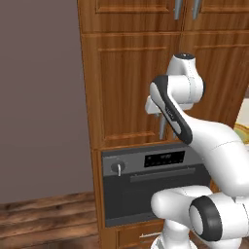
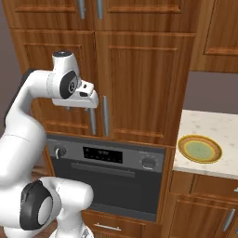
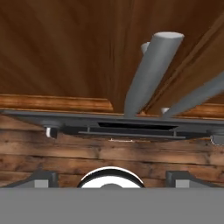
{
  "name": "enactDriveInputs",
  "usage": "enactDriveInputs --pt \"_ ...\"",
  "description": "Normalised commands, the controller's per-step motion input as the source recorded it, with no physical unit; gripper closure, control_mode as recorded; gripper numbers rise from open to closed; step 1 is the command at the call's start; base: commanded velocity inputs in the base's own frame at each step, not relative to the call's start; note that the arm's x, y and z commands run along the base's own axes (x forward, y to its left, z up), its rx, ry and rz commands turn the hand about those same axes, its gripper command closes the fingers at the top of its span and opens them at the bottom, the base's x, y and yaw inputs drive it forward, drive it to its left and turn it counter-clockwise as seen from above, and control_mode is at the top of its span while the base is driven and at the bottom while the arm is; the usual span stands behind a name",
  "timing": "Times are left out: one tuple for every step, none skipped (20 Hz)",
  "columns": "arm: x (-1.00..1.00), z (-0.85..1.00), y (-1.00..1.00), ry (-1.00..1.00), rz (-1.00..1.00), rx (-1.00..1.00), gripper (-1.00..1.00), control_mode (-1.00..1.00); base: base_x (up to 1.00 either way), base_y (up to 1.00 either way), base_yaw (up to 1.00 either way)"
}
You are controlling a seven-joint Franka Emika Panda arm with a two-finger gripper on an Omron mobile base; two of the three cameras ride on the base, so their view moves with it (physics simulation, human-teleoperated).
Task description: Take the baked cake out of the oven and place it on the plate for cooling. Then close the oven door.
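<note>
Hand view looks down the face of the cabinetry: the 2 dark fingertips (image 3: 41, 178) sit far apart at the bottom corners, so the jaws stand wide open with nothing between them. Beyond them runs a grey bar handle (image 3: 148, 72) of a tall wooden cabinet door, a second grey handle (image 3: 197, 97) slanting in from the right edge. Below those, seen edge-on, lies the top strip of the oven (image 3: 113, 124), a white knob (image 3: 50, 131) at its left end, and past it the wooden plank floor (image 3: 87, 153).

From the right base view, the gripper (image 2: 80, 108) hangs at the end of the raised white arm, pointing downward, close in front of the tall wooden cabinet doors (image 2: 139, 83) and near their 2 vertical grey handles. It is above the oven and apart from it. The oven door (image 2: 109, 188) is shut, upright and flush with the cabinetry, its horizontal bar handle (image 2: 107, 169) running beneath the digital display strip (image 2: 102, 155), with round knobs at either end of that panel. The baked cake cannot be seen behind the shut door.

To the right of the oven, a pale speckled counter (image 2: 209, 128) carries the plate (image 2: 200, 149), round with a yellow-orange rim and pale green centre, lying flat and bare, well apart from the gripper.

Left base view shows the same shut oven, partly hidden by the arm's lower links, beside a grey-brown wall (image 1: 39, 97).
</note>
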Motion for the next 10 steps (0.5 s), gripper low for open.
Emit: enactDriveInputs --pt "0.00 0.00 0.00 0.00 0.00 0.00 -1.00 1.00 -0.64 -0.06 0.13" --pt "0.00 0.00 0.00 0.00 0.00 0.00 -1.00 1.00 -0.55 -0.08 0.15" --pt "0.00 0.00 0.00 0.00 0.00 0.00 -1.00 1.00 -0.61 -0.15 0.17" --pt "0.00 0.00 0.00 0.00 0.00 0.00 -1.00 1.00 -0.70 -0.16 0.17" --pt "0.00 0.00 0.00 0.00 0.00 0.00 -1.00 1.00 -0.65 -0.11 0.16" --pt "0.00 0.00 0.00 0.00 0.00 0.00 -1.00 1.00 -0.58 -0.23 0.20" --pt "0.00 0.00 0.00 0.00 0.00 0.00 -1.00 1.00 -0.54 -0.32 0.20" --pt "0.00 0.00 0.00 0.00 0.00 0.00 -1.00 1.00 -0.41 -0.33 0.22" --pt "0.00 0.00 0.00 0.00 0.00 0.00 -1.00 1.00 -0.41 -0.49 0.26" --pt "0.00 0.00 0.00 0.00 0.00 0.00 -1.00 1.00 -0.40 -0.57 0.28"
